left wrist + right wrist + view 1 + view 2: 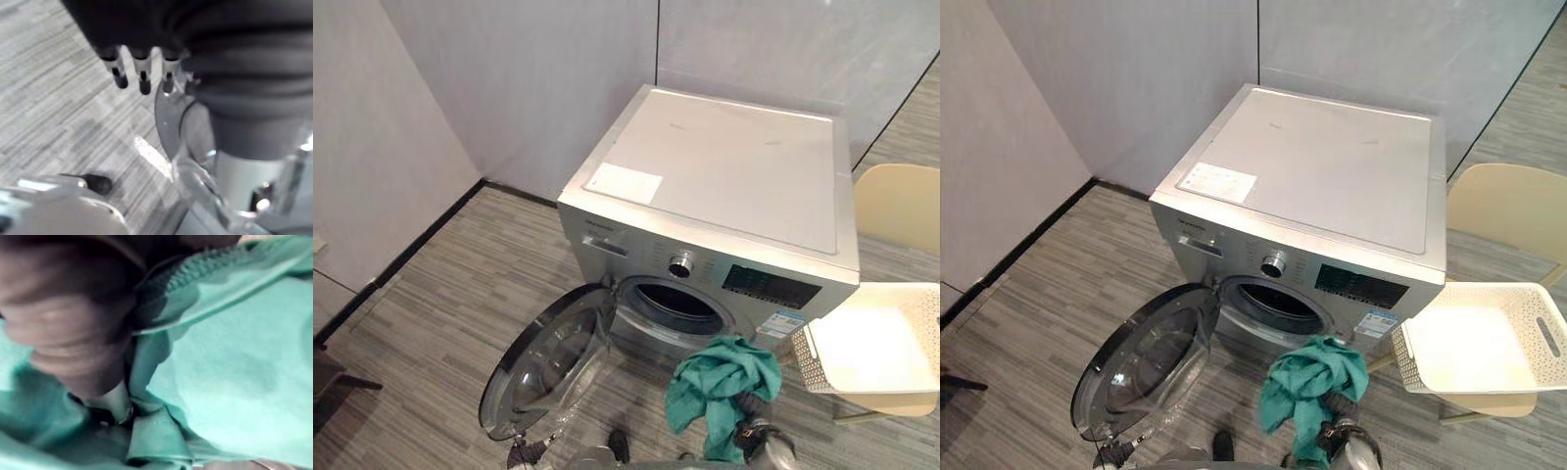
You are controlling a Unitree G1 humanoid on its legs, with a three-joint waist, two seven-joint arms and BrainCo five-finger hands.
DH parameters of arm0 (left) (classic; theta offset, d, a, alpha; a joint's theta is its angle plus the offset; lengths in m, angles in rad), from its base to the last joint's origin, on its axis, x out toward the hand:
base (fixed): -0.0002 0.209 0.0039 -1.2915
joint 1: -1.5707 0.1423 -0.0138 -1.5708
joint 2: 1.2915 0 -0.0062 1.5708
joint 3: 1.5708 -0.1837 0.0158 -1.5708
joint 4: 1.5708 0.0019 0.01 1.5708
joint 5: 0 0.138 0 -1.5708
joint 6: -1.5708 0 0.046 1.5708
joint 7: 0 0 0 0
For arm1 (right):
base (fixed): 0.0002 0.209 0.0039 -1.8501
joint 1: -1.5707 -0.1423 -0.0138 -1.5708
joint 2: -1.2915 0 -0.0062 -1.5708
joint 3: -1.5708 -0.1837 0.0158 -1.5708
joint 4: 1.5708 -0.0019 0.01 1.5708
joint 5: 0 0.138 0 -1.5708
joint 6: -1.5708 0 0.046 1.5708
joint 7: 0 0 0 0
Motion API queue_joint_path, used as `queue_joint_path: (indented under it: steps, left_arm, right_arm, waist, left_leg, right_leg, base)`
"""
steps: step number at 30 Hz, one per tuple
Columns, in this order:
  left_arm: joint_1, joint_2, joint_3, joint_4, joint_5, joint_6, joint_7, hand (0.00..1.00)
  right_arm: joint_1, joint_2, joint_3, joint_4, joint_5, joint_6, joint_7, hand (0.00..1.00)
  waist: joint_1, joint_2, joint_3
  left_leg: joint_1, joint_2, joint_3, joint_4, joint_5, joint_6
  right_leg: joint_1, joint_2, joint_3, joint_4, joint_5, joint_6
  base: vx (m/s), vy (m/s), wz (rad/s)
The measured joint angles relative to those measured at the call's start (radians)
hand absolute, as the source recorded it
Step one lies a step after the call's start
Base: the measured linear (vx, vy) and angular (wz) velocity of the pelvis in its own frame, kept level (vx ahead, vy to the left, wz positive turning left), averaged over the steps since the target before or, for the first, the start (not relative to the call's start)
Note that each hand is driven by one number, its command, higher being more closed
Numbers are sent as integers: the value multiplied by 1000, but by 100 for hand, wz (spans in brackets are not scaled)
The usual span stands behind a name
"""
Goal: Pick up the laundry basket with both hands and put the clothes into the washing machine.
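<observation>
The right arm comes up from the lower right, and the right hand (752, 419) is raised in front of the washing machine (724, 166), below its round opening (680, 304). A green cloth (715, 382) is bunched over this hand and hangs down on both sides of it, clear of the floor (440, 323). In the right wrist view the cloth wraps closely around the hand and covers most of it, but the hand is closed on it.

The left hand (143, 73) is low at the lower left, just beside the bottom edge of the open door (548, 362). Its fingers (167, 78) are straight and point down to the floor, with nothing between them.

The door is swung out to the left, upright on its hinge. The white laundry basket (1430, 377) sits on a cream chair (1503, 211) to the right of the machine, well apart from both hands.
</observation>
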Motion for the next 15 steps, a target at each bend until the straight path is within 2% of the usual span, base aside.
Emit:
queue_joint_path:
  steps: [3, 6, 8, 12, 15]
  left_arm:
    - [-11, -5, -9, -36, -3, -1, 0, 0]
    - [-16, -9, -38, -72, -27, -11, 2, 0]
    - [-27, -11, -44, -96, -66, -14, 7, 0]
    - [-28, -17, -70, -214, -132, -31, 26, 0]
    - [-41, -42, -75, -299, -183, -58, 26, 0]
  right_arm:
    - [-185, -23, -2, 126, -9, 2, -12, 100]
    - [-378, -49, 1, 190, -7, -1, -65, 100]
    - [-467, -50, 9, 197, 2, -8, -99, 100]
    - [-662, -42, 31, 258, 37, -16, -143, 100]
    - [-806, -60, 2, 318, 84, -12, -175, 100]
  waist:
    - [0, 30, 91]
    - [7, 53, 179]
    - [30, 56, 209]
    - [36, 66, 256]
    - [56, 75, 272]
  left_leg:
    - [-78, 0, -9, 100, -17, 20]
    - [-168, -1, -8, 207, -51, 28]
    - [-234, 1, 1, 268, -68, 30]
    - [-369, 11, 27, 350, -75, 41]
    - [-454, 37, 82, 391, -75, 41]
  right_leg:
    - [-81, -30, -8, 112, -28, -3]
    - [-175, -68, -3, 247, -70, -5]
    - [-249, -88, 9, 326, -89, -11]
    - [-384, -124, 3, 430, -112, -12]
    - [-476, -143, 5, 484, -113, -14]
  base:
    - [-157, 36, 18]
    - [-220, 29, 10]
    - [-228, 11, -2]
    - [-184, -29, 10]
    - [-142, -60, 8]
